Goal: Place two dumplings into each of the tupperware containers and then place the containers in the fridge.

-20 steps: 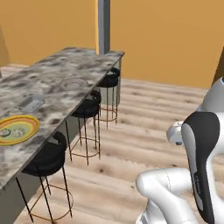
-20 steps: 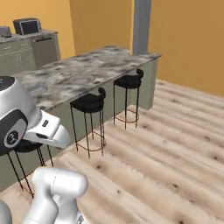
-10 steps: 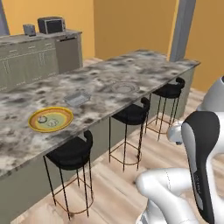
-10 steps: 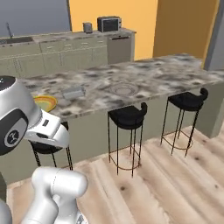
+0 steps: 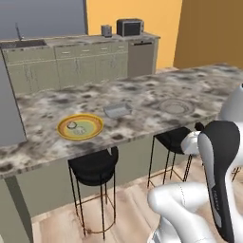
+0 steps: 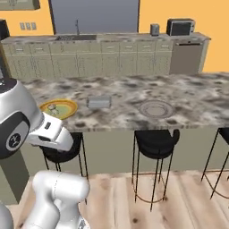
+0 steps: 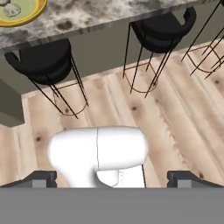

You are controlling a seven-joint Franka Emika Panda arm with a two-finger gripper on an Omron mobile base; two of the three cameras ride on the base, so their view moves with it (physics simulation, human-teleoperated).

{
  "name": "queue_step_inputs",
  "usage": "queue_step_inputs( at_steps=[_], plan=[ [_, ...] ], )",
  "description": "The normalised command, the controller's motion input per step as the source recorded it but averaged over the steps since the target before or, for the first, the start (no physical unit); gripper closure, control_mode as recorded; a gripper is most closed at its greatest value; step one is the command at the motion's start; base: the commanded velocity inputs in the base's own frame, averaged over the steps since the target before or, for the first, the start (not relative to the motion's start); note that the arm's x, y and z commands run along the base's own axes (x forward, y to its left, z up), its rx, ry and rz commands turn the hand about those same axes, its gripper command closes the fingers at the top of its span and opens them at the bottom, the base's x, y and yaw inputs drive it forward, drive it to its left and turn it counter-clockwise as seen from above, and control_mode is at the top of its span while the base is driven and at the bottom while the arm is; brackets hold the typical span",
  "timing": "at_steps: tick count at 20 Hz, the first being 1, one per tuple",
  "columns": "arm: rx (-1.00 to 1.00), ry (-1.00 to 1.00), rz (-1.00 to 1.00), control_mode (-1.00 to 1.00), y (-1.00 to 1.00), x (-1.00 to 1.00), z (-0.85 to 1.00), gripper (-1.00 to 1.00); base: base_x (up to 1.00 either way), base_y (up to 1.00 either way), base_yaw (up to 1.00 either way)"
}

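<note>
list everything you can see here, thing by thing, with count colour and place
yellow plate: one, on the marble island counter, left part; pale dumplings on it, count unclear
tupperware container: one in view, grey see-through, right of the yellow plate
round grey plate: one, further right on the counter
bar stools: black, in a row under the counter's near edge
toaster oven: one, dark, on the back counter
back cabinets: beige row along the far wall
sink faucet: one, back counter
gripper: dark fingertips apart at the bottom of the hand view, jaws open, over wood floor
</note>
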Motion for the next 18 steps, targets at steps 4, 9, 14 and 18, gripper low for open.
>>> queue_step_inputs(
  at_steps=[4,9,14,18],
  plan=[
    [0.0,0.0,0.0,1.0,0.0,0.0,0.0,-1.0,0.75,-0.26,0.32],
    [0.0,0.0,0.0,1.0,0.0,0.0,0.0,-1.0,0.82,0.0,0.42],
    [0.0,0.0,0.0,1.0,0.0,0.0,0.0,-1.0,0.5,-0.27,0.28],
    [0.0,0.0,0.0,1.0,0.0,0.0,0.0,-1.0,0.43,-0.22,0.04]
  ],
)
